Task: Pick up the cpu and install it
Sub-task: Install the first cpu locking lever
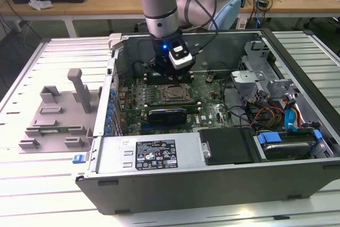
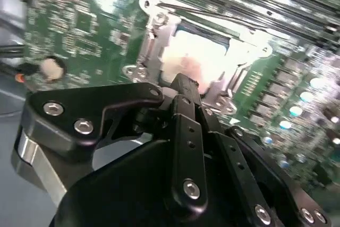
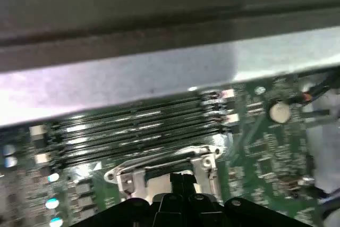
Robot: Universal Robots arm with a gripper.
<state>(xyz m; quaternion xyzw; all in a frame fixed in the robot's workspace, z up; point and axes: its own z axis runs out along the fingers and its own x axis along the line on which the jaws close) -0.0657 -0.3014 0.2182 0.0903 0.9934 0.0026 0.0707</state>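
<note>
In the exterior view my gripper [image 1: 169,76] hangs inside the open computer case, just above the metal socket frame [image 1: 172,93] on the green motherboard. In both wrist views its black fingers [image 2: 183,86] [image 3: 183,178] are pressed together, with nothing between them. The cpu [image 2: 204,57] shows as a bright silvery-white square lying flat inside the socket frame [image 2: 154,30], right beyond the fingertips. I cannot tell whether the fingertips touch it. In the first wrist view the frame [image 3: 204,159] lies in front of the memory slots.
A long black graphics card [image 1: 167,114] lies beside the socket toward the case's near wall. Memory slots [image 3: 138,131] run behind the socket. A power supply [image 1: 151,154], drives and cables [image 1: 271,115] stand at the exterior view's right. A grey plastic tray [image 1: 53,115] lies outside the case on the left.
</note>
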